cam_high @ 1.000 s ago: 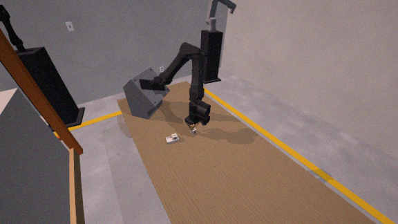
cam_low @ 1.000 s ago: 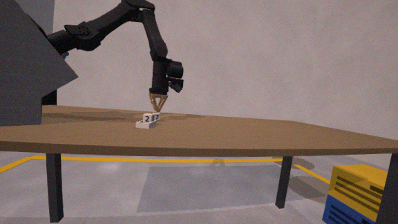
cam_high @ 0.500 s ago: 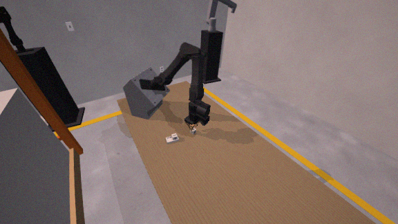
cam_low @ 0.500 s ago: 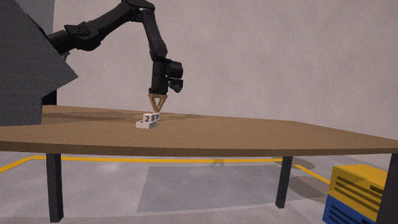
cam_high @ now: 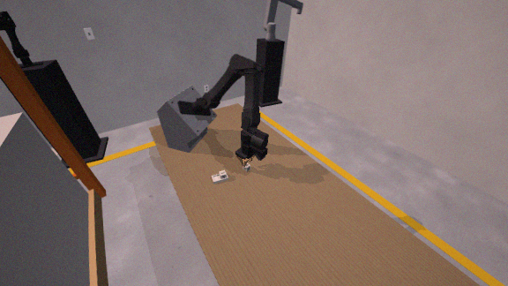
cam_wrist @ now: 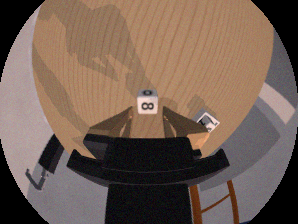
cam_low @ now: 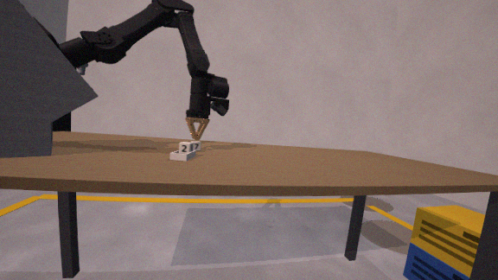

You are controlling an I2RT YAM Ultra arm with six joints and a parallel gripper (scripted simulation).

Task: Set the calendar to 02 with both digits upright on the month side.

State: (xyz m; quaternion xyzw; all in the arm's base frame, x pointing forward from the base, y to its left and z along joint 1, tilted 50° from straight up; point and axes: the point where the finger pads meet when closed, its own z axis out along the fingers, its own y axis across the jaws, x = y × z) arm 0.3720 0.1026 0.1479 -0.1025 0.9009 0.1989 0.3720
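The gripper (cam_high: 245,162) (cam_low: 197,137) (cam_wrist: 147,110) stands about half open, with nothing in hold, pointing down over the loose number cube (cam_high: 247,168) (cam_low: 196,146) (cam_wrist: 147,105). That cube sits on the tabletop (cam_high: 282,207) (cam_low: 277,166) (cam_wrist: 165,45), an 8 upward and a 7 toward the exterior view. Beside it lies the calendar tray (cam_high: 217,179) (cam_low: 181,156), holding the seated cube (cam_high: 223,175) (cam_low: 185,148), whose 2 faces out. Descending off-centre could make a fingertip clip and tip the loose cube; a skewed grasp could misturn the 0, and a wide finger could knock the seated cube.
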